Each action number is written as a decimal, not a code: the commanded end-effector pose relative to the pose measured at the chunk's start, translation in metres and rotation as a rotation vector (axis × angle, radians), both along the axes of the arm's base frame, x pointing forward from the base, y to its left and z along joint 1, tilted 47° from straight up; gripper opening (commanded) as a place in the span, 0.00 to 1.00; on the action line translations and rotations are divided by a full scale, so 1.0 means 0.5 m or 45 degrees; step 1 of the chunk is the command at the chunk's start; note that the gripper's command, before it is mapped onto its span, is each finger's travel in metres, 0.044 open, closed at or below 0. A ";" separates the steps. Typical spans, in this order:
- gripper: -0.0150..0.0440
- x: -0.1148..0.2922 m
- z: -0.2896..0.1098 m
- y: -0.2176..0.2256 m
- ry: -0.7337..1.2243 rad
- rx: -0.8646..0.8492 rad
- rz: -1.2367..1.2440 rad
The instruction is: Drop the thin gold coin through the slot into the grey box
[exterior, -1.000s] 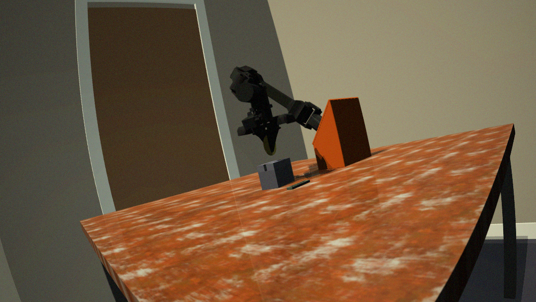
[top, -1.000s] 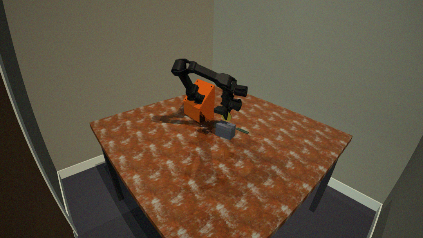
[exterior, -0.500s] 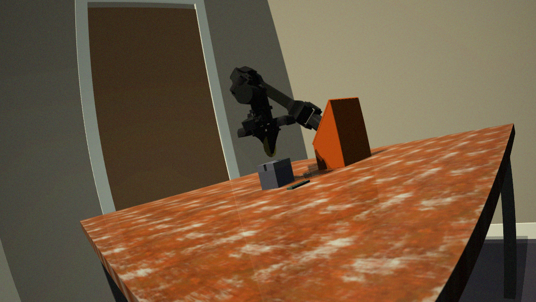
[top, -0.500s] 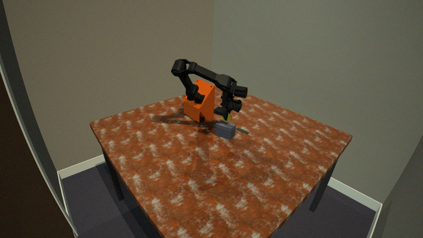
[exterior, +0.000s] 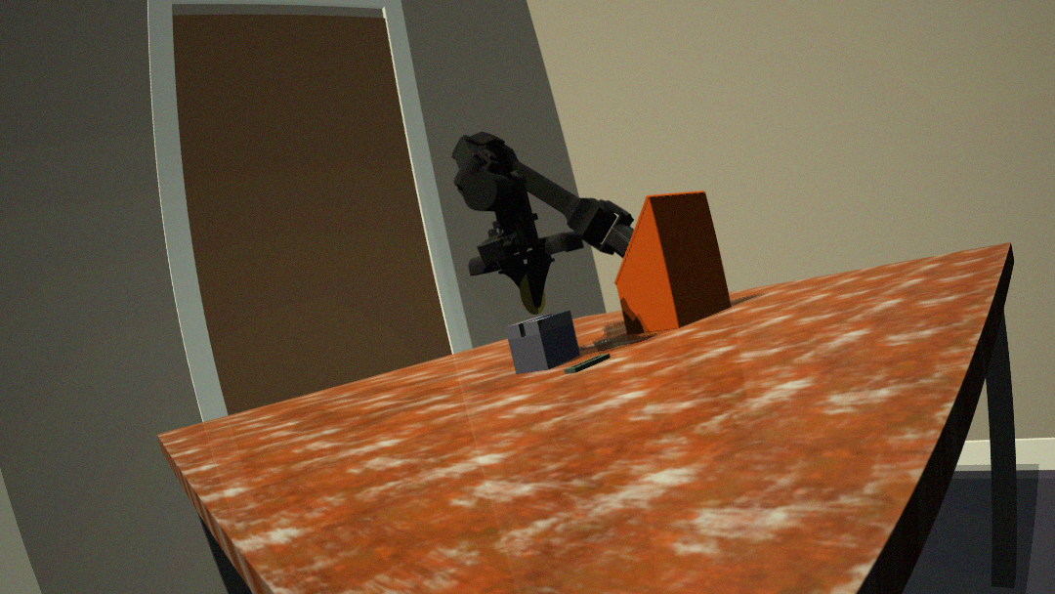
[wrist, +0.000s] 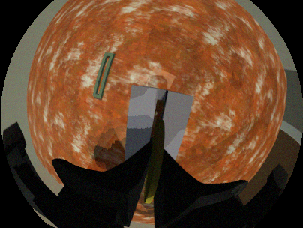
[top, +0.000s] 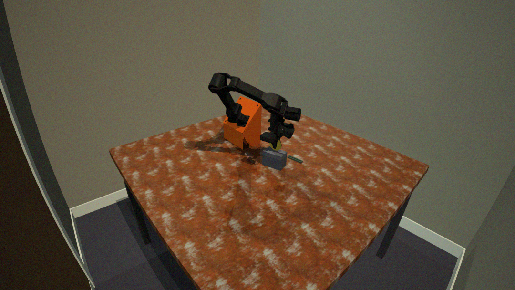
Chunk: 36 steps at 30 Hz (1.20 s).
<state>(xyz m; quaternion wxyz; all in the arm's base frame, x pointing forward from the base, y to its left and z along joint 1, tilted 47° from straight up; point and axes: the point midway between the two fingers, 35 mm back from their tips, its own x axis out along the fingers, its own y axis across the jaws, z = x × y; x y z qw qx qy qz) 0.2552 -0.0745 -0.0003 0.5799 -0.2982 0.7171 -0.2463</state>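
My gripper (top: 274, 144) (exterior: 537, 304) (wrist: 153, 147) is shut on the gold coin (top: 278, 144) (exterior: 526, 295) (wrist: 151, 187), which stands on edge between the fingers. The grey box (top: 272, 160) (exterior: 559, 342) (wrist: 179, 116) stands on the table just below the coin. Its lid slot (wrist: 160, 106) runs away from the fingers in the wrist view, roughly in line with the coin. In the exterior view a small gap shows between coin and lid. The fingers hide part of the lid. The dark-green holder (top: 294, 159) (exterior: 586, 363) (wrist: 106, 75) is empty beside the box.
The orange arm mount (top: 252, 126) (exterior: 679, 258) stands on the table (top: 252, 216) (exterior: 443, 479) behind the box. The holder lies low, a short way from the box. The arm's shadow falls on the table near the mount.
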 end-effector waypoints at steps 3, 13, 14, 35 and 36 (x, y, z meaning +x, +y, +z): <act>0.25 -0.003 -0.005 -0.005 0.007 -0.004 0.005; 0.53 -0.001 -0.005 -0.005 0.000 0.000 0.000; 0.53 -0.001 -0.005 -0.005 0.000 0.000 0.000; 1.00 0.007 0.072 0.074 0.017 -0.008 0.000; 1.00 0.007 0.072 0.074 0.017 -0.008 0.000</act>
